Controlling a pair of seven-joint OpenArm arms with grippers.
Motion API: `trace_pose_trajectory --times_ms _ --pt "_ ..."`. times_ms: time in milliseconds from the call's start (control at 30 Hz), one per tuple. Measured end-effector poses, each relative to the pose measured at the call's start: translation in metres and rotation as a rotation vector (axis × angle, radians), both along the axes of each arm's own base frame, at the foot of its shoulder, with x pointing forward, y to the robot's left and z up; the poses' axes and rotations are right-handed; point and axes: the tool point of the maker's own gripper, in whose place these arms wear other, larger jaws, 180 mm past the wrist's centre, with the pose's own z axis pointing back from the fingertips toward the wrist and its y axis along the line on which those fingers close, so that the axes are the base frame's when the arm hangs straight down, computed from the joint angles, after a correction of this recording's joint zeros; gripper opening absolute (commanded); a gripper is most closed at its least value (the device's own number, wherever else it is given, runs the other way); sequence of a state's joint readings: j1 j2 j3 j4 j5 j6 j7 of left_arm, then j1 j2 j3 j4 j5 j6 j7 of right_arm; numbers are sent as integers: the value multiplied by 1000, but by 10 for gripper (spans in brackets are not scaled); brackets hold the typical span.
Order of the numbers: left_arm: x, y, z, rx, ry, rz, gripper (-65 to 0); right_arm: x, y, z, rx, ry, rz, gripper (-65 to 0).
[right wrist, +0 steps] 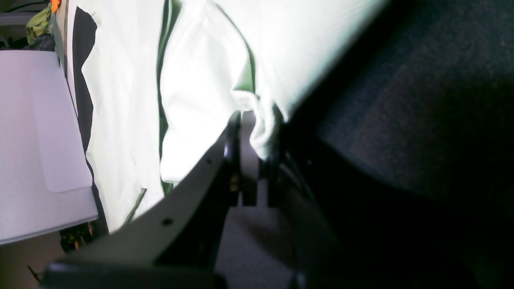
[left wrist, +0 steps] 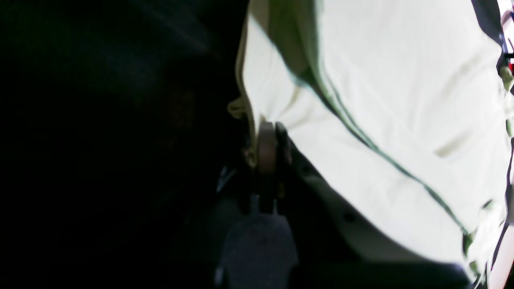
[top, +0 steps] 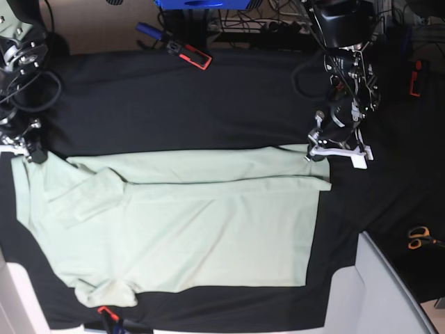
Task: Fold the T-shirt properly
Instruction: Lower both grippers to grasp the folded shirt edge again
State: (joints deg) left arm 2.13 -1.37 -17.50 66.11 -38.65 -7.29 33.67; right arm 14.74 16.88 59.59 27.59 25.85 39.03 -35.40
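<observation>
Covering the bench [top: 208, 97] is a black cloth, and across it lies the T-shirt [top: 201, 229], spread flat with its far long edge folded over. My left fingers [left wrist: 268, 146] are clamped shut on that folded edge at the hem corner; my right fingers [right wrist: 251, 136] are pinched tight on the fabric at the shoulder corner. Orange-handled scissors [top: 418, 237] lie well apart.

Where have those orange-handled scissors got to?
In the base view the scissors lie on the black table cloth near the right edge, well to the right of the T-shirt and apart from it.
</observation>
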Motion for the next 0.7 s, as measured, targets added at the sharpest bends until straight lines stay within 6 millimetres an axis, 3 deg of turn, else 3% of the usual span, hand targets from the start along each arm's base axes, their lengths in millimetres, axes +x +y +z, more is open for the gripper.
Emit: trace_pose_trajectory --times_ms 267,400,533,700 --pt "-23 13 1 28 44 -42 -650 -3 -18 6 -32 7 1 -649" --pt "-28 14 5 35 84 -82 -650 -14 -18 3 -47 37 31 -649" --pt "-36 14 7 43 113 -108 -650 -21 -30 14 -116 46 63 -649" --pt "-40 16 12 61 115 -123 -650 -31 -28 14 -136 72 95 -649"
